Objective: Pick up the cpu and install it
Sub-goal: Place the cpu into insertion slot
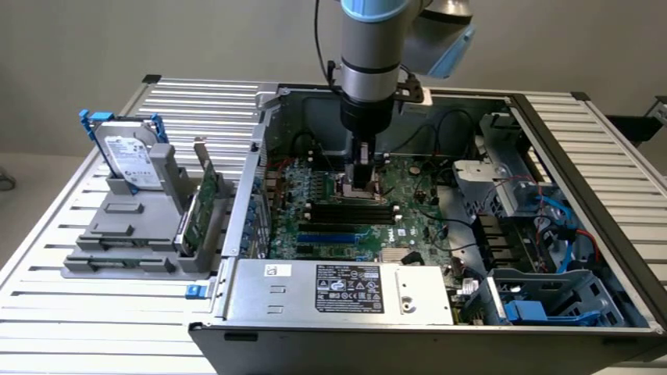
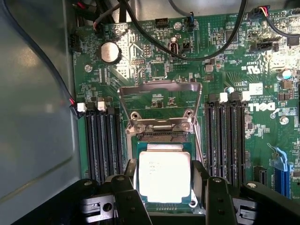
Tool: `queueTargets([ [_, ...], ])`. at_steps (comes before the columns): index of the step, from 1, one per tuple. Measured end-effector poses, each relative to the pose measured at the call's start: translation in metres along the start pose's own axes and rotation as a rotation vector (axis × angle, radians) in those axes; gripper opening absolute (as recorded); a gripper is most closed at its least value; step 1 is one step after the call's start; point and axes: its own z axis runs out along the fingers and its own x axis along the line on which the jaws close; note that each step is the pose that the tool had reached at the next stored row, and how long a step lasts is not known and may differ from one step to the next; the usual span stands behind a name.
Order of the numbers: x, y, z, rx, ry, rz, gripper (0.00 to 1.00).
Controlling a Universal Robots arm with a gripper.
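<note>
The cpu [image 2: 164,176], a small square chip with a pale metal top, lies flat between my two black fingers [image 2: 130,171], which press on its two opposite edges. My gripper [image 2: 164,182] holds it at the motherboard's socket, just under the raised metal load plate [image 2: 159,101]. I cannot tell whether the chip rests in the socket or hovers a little above it. In the exterior view my gripper [image 1: 361,186] points straight down into the open computer case [image 1: 261,156], low over the green motherboard [image 1: 417,223].
Black memory slots [image 2: 101,145] flank the socket on both sides, and black cables [image 2: 154,33] cross the board beyond it. Outside the case, a grey fixture [image 1: 125,234] holds a hard drive [image 1: 130,160] and an upright green card [image 1: 206,199]. The power supply [image 1: 344,291] fills the case's near side.
</note>
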Motion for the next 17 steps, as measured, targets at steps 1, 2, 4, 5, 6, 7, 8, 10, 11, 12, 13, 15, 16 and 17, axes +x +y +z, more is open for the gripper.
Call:
queueTargets([
  [1, 0.0, 0.0, 0.0003, -0.0007, 0.0003, -0.007, 0.55],
  [2, 0.0, 0.0, 0.0006, -0.0014, 0.0006, -0.014, 0.55],
  [4, -0.001, -0.0001, 0.0013, -0.0028, 0.0012, -0.026, 0.55],
  [5, -0.001, -0.0002, 0.0017, -0.0037, 0.0014, -0.032, 0.55],
  [6, -0.001, -0.0004, 0.0023, -0.0046, 0.0016, -0.036, 0.55],
  [7, -0.002, -0.0008, 0.0033, -0.0056, 0.0019, -0.039, 0.55],
  [8, -0.002, -0.0015, 0.0045, -0.0065, 0.0021, -0.042, 0.55],
  [10, -0.002, -0.0029, 0.0075, -0.0082, 0.0024, -0.046, 0.55],
  [11, -0.002, -0.0032, 0.0087, -0.0086, 0.0025, -0.047, 0.55],
  [12, -0.002, -0.0033, 0.01, -0.0089, 0.0025, -0.048, 0.55],
  [13, -0.002, -0.0035, 0.0114, -0.0092, 0.0025, -0.048, 0.55],
  [15, -0.003, -0.0039, 0.014, -0.0102, 0.0024, -0.048, 0.55],
  [16, -0.003, -0.0043, 0.0157, -0.0114, 0.0026, -0.048, 0.55],
  [17, -0.003, -0.0046, 0.0173, -0.0127, 0.0026, -0.049, 0.55],
])
